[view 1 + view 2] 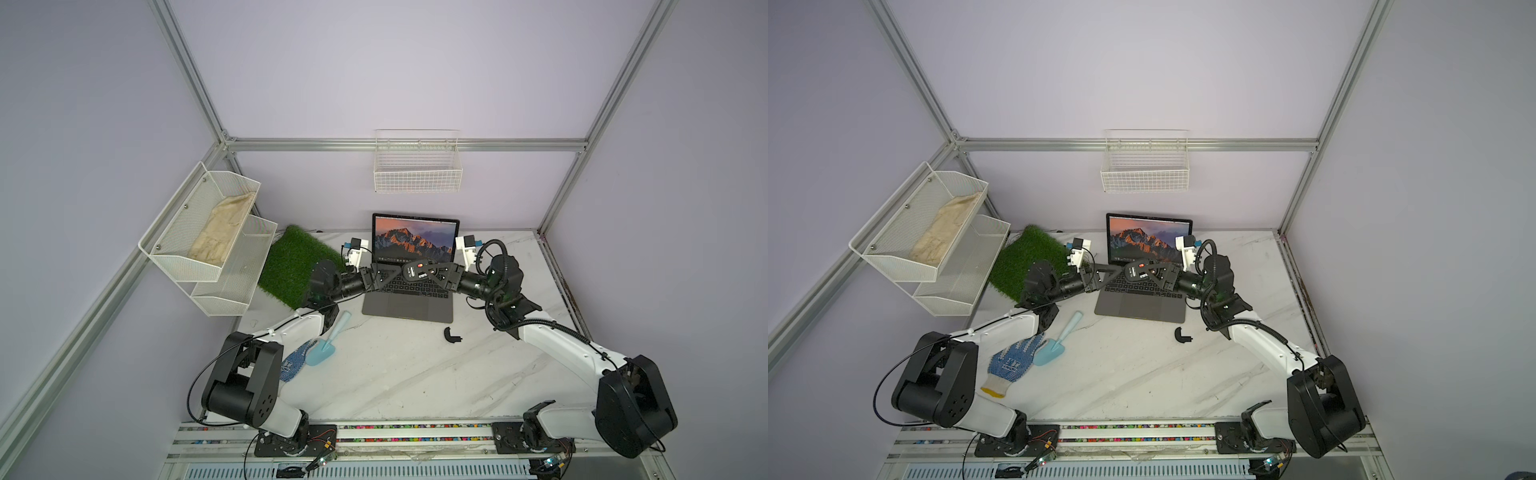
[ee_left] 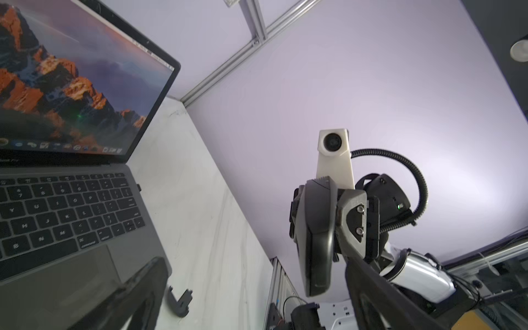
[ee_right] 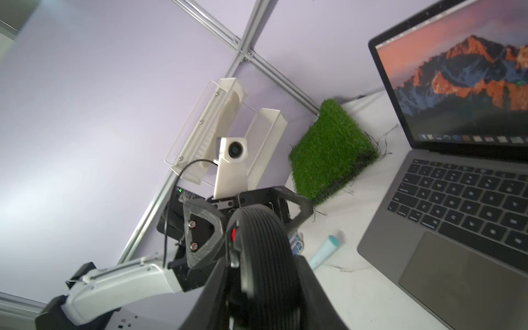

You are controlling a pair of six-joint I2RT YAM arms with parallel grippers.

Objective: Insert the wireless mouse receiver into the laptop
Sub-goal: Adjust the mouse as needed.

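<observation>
Laptop (image 1: 409,286) sits open at the back of the marble table (image 1: 415,374), orange mountain on its screen; you take every bearing from it. Above its keyboard your two arms meet tip to tip. Your right gripper (image 1: 424,271), reaching in from the laptop's right, is clamped on the black mouse (image 1: 417,269). The mouse is held clear of the keys with its underside up, a red spot and a pale label showing in both top views. Your left gripper (image 1: 394,273), reaching in from the laptop's left, has its jaws spread wide. In the right wrist view its fingers (image 3: 201,231) stand either side of the mouse's end, and you cannot tell whether they touch it. As for the wireless mouse receiver, you cannot pick it out for sure in any view. Note a tiny dark stub (image 2: 139,187) jutting from the laptop's right side edge, level with the back key row, too small to identify. A black half-round cover piece (image 1: 452,334) lies on the table just off the laptop's front right corner. Left of the laptop lies a green turf mat (image 1: 297,266). Off its front left corner, a pale blue trowel (image 1: 328,345) lies beside a blue-dotted glove (image 1: 1013,365).
</observation>
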